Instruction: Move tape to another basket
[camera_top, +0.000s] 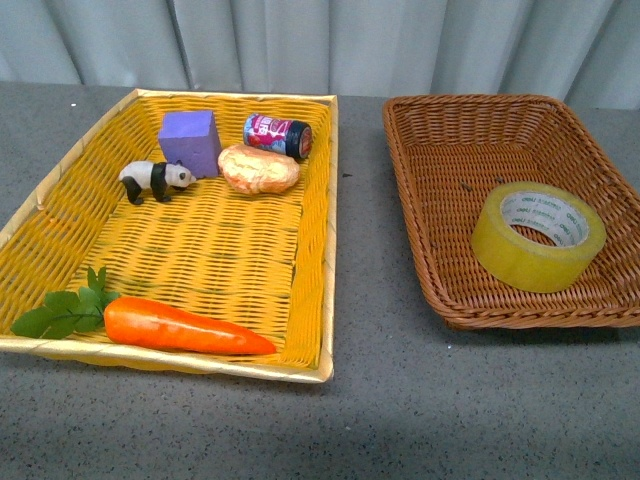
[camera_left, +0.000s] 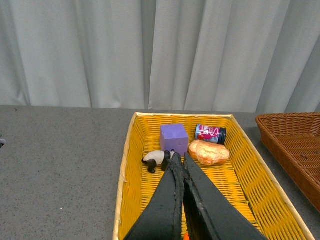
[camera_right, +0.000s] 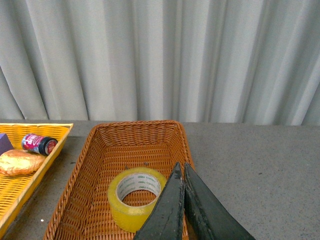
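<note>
While the tape (camera_top: 539, 236) is lying in the brown basket (camera_top: 420, 230), toward its near right corner and leaning a little against the sloping side, you are holding both arms back from the work, and neither one is showing in the front view. The roll is resting roughly flat, so its hole is facing up and tipped toward the robot, with no long side to favour. In the right wrist view the tape (camera_right: 137, 198) is sitting just ahead of the right gripper (camera_right: 181, 170), slightly to one side of the tips, which makes the right arm plainly the nearer one. That gripper's jaws are pressing together with no gap showing, and they are carrying nothing. The left gripper (camera_left: 178, 159) is likewise standing closed and empty, and it is hanging over the yellow tray (camera_left: 126, 165), well apart from the tape. In my judgement you are needing to part the right jaws before going down, setting one finger into the hole and one outside the wall. Grey lettering is running round the white inner core, but it is too small to read. The little can (camera_top: 279, 135) in the yellow tray is wearing a red and pink label, which is also illegible.
</note>
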